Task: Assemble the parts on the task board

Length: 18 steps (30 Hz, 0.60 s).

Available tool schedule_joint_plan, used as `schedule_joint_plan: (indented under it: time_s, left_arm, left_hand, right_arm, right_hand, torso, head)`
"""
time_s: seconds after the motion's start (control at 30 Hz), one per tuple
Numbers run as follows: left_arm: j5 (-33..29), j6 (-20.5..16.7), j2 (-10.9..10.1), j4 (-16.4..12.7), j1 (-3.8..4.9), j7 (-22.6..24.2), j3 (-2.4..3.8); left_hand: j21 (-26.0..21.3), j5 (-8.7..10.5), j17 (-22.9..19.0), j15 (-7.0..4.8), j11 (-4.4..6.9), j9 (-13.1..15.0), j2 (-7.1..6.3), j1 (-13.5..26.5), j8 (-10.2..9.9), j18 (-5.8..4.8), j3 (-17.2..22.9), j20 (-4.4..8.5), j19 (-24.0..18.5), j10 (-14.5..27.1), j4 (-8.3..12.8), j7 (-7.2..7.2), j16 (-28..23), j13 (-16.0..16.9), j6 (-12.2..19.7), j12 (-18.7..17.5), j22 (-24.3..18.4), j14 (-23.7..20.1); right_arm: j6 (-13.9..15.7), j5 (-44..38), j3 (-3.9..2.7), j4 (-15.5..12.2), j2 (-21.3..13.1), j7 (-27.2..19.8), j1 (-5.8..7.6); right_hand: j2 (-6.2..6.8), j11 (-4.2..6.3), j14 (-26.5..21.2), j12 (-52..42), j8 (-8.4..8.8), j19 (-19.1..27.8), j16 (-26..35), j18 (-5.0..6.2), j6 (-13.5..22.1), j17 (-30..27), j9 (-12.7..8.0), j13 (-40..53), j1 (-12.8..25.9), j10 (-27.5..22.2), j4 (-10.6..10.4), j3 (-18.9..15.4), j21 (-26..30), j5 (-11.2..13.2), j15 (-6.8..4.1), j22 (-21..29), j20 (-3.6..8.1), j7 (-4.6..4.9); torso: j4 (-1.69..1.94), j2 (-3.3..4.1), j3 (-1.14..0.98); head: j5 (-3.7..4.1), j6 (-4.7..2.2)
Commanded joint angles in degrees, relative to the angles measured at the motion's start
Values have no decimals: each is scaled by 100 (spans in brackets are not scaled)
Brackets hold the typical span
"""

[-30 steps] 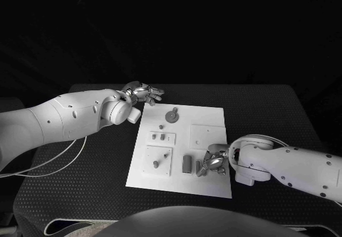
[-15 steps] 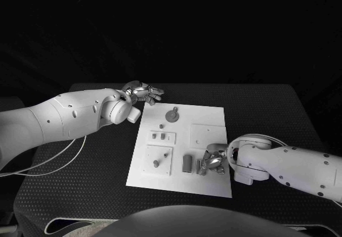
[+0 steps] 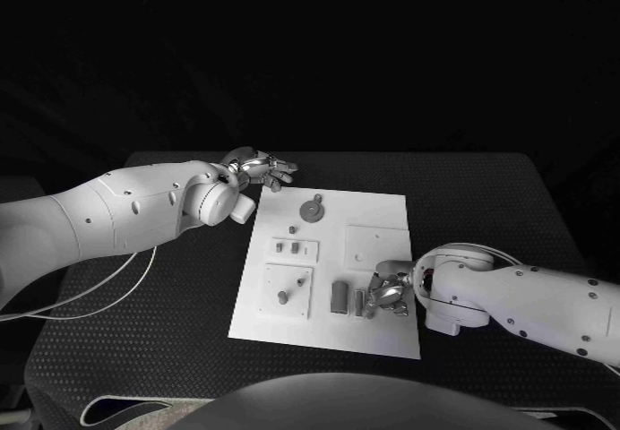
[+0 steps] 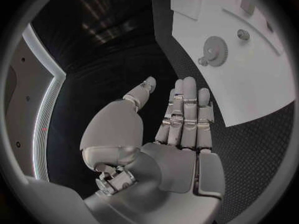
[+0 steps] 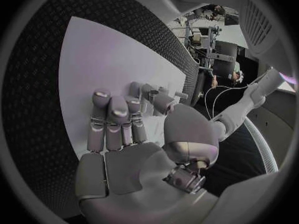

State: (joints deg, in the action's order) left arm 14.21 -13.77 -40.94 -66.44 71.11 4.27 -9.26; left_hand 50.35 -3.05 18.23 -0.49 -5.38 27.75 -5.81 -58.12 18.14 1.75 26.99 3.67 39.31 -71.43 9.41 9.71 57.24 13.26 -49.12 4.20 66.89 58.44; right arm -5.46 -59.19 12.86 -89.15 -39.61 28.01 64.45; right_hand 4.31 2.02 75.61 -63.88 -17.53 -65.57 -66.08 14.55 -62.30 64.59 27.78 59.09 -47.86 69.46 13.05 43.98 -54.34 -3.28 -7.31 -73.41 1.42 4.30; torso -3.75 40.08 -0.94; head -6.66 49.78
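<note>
**Board assembly: right hand over a part, near edge**

Right hand [image 3: 386, 294]: barely shifted over the last second, fingers curled over the board [image 3: 374, 215]; whether they clamp the small part [image 3: 363, 303] beneath them, I cannot tell. So the pickup looks unfinished.

Left hand [image 3: 262, 167]: unchanged, fingers apart, empty, off the board's far corner.

Block [image 3: 339, 297]: just beside the right fingers, not in their way. Gear [image 3: 312, 210]: near the left fingers.

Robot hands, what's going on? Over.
Left hand open, off the task board's far corner. Right hand over board, by grey parts; grip unclear. Nothing blocking.
</note>
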Motion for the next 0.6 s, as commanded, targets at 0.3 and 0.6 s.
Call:
schedule_joint_plan:
  time_s: [0.3, 0.6]
  left_arm:
    - [27, -30, -7, -7, 5, 112, 1]
    - [-353, 36, 22, 11, 5, 221, 2]
  left_hand:
    - [-32, -9, 10, 7, -6, -10, -23, 34, 25, -29, -14, 233, -30, 20, -32, 0, -23, 7, 26, 8, 15, 22]
    - [-191, -11, -33, 101, 3, -34, -140, 159, 67, -89, -61, 151, -273, -38, -83, -41, -217, 28, -6, 33, 37, -244]
  right_arm:
    - [26, 715, -5, -50, -368, -747, 105]
    - [-86, 866, -228, 112, -600, -1560, 427]
  right_hand:
    - [706, -184, -113, 71, 327, 129, 69, 45, 599, -12, -119, 15, 421, -232, 74, -584, 44, -52, 102, 2, -63, 195]
    - [871, -314, -257, -5, 449, 290, 61, 45, 997, 40, -111, 57, 558, -475, 157, -1243, 104, -148, 225, -5, -64, 333]
  torso:
    - [0, -5, -6]
    - [-37, -49, -1]
  head:
    - [-20, -68]
    - [106, -462]
